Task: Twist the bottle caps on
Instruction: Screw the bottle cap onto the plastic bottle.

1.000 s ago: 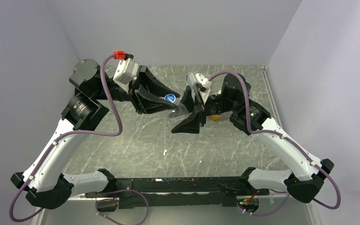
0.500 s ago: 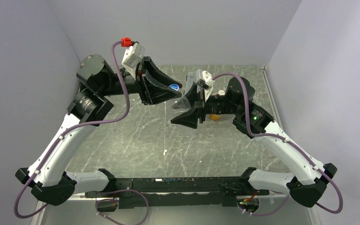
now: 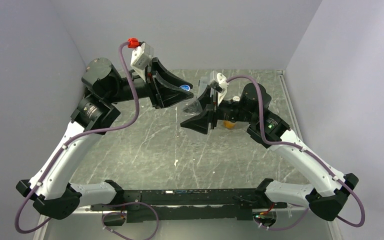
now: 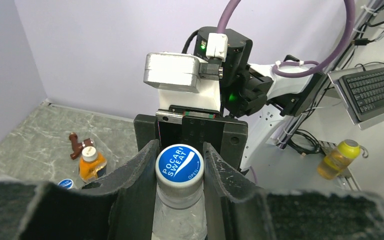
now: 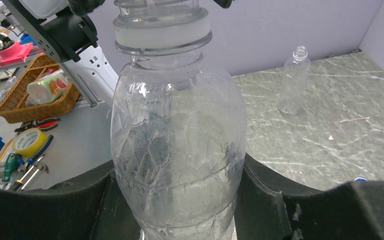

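A blue bottle cap with white lettering sits on the neck of a clear bottle, held in the air over the middle of the table. My left gripper is shut on the cap from both sides. My right gripper is shut round the bottle's body. From above, the left gripper is close to the right gripper. An orange bottle with a white cap stands on the table, a loose blue cap near it.
A second clear bottle without a cap stands by the left wall. A small brown object lies behind the orange bottle. Another blue cap peeks over my right finger. The marbled table is walled on three sides.
My left gripper has turned with the cap, moving toward the back wall. The right gripper has followed with the bottle and tilted it.
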### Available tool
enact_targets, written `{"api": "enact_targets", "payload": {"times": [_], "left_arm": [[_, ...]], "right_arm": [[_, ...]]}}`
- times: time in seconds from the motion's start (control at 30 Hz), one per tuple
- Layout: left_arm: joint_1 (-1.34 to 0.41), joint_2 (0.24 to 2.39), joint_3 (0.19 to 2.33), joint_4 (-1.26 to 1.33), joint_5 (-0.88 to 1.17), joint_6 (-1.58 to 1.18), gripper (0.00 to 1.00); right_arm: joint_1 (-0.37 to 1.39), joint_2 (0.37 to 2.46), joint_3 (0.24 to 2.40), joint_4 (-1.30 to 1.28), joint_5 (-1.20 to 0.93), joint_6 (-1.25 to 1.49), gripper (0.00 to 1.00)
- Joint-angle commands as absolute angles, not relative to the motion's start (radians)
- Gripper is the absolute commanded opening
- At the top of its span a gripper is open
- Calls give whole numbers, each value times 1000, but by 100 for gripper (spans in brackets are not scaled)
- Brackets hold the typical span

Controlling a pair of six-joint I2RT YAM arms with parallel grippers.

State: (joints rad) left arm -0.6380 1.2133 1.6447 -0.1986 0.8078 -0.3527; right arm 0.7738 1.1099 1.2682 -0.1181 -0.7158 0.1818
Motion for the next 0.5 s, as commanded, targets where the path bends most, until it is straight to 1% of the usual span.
{"api": "enact_targets", "payload": {"times": [0.0,0.2,0.27,0.47], "left_arm": [[-634,1203,1614,-273,760,-315,0],[-634,1203,1612,-293,737,-281,0],[-634,1195,1597,-281,721,-277,2],[-634,1197,1611,-307,716,-265,14]], "right_arm": [[778,1076,1296,111,-708,218,27],[778,1090,1297,126,-703,237,27],[777,1093,1299,124,-701,238,26],[778,1094,1299,127,-698,238,27]]}}
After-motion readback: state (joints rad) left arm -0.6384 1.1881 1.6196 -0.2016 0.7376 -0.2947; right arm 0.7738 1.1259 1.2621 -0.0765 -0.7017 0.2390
